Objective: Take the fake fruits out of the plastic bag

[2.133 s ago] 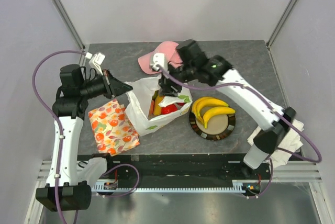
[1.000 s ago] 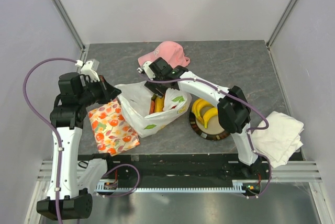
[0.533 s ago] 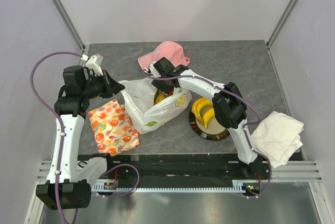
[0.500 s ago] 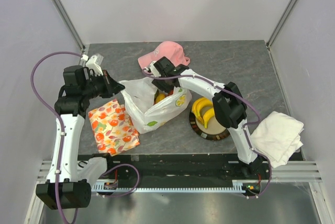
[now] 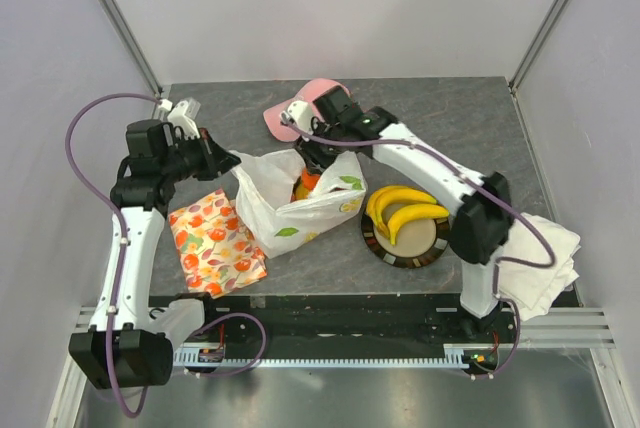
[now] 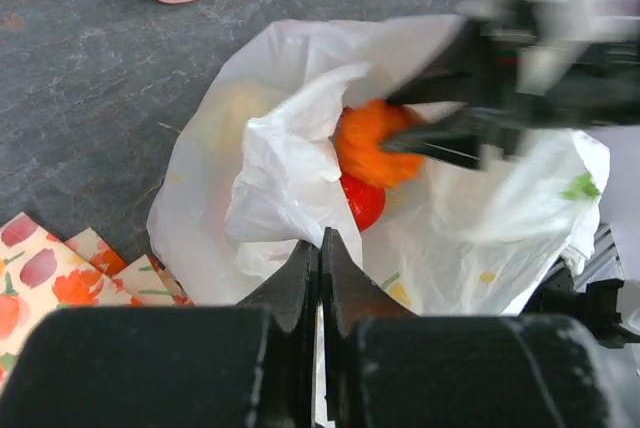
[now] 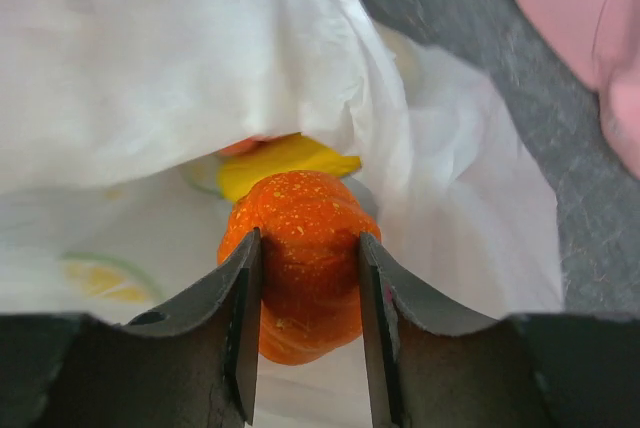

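The white plastic bag (image 5: 275,206) lies open at the table's middle. My left gripper (image 6: 319,248) is shut on its left rim and holds it up. My right gripper (image 7: 305,283) is shut on an orange speckled fruit (image 7: 300,238) at the bag's mouth (image 5: 310,180); the fruit also shows in the left wrist view (image 6: 370,143). A red fruit (image 6: 362,201) and a yellow fruit (image 7: 280,163) lie inside the bag (image 6: 250,168). Two yellow bananas (image 5: 403,210) rest on a round dish (image 5: 412,245) to the right of the bag.
A pink cap (image 5: 305,100) lies behind the bag. An orange-flowered cloth (image 5: 215,240) lies at the front left. A white cloth (image 5: 545,258) lies at the right edge beside the right arm's base.
My right gripper has gripped the orange fruit in the bag and is lifting it. The right arm has swung down. My left gripper has kept its hold on the bag's rim.
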Controlling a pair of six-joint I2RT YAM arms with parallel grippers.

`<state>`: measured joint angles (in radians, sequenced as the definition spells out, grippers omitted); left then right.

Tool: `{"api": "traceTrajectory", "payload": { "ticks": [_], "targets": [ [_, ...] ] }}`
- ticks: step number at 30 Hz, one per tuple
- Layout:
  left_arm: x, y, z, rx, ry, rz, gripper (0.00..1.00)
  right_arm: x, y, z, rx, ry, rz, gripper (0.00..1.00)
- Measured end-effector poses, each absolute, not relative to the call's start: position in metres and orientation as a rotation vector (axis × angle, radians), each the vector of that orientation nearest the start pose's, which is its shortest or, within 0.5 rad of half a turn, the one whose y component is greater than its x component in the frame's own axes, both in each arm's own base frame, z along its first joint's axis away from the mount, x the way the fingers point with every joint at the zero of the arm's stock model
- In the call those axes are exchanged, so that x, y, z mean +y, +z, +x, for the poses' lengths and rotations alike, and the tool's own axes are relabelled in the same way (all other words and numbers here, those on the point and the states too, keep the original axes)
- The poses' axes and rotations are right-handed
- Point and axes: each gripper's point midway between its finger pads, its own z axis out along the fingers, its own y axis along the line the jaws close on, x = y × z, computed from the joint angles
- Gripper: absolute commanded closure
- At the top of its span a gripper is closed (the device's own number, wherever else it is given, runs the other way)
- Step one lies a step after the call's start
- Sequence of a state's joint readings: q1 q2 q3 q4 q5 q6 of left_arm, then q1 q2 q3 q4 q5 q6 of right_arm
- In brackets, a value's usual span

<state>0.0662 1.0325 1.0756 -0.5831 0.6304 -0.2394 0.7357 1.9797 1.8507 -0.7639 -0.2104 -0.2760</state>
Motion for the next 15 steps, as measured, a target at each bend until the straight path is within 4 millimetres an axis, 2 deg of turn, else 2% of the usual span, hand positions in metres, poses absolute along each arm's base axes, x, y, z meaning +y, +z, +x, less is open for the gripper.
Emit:
{"api": "traceTrajectory", "payload": {
  "ticks": [3,7,9,11,15],
  "targets": [
    [-0.093,0.267,0.3,2.079,-0.767,0.067,0.98,0.355,0.239,0.32,1.973,0.627,-1.298,0.72],
    [-0.093,0.267,0.308,2.069,-0.766,0.076,0.98,0.346,0.314,0.281,1.782,0.76,-1.294,0.72],
    [-0.093,0.268,0.313,2.066,-0.766,0.079,0.98,0.341,0.335,0.266,1.732,0.8,-1.286,0.73],
    [-0.094,0.269,0.316,2.065,-0.767,0.082,0.98,0.336,0.345,0.259,1.718,0.813,-1.269,0.74],
    [-0.094,0.276,0.319,2.05,-0.764,0.091,0.98,0.318,0.349,0.267,1.728,0.688,-1.217,0.74]
  ]
}}
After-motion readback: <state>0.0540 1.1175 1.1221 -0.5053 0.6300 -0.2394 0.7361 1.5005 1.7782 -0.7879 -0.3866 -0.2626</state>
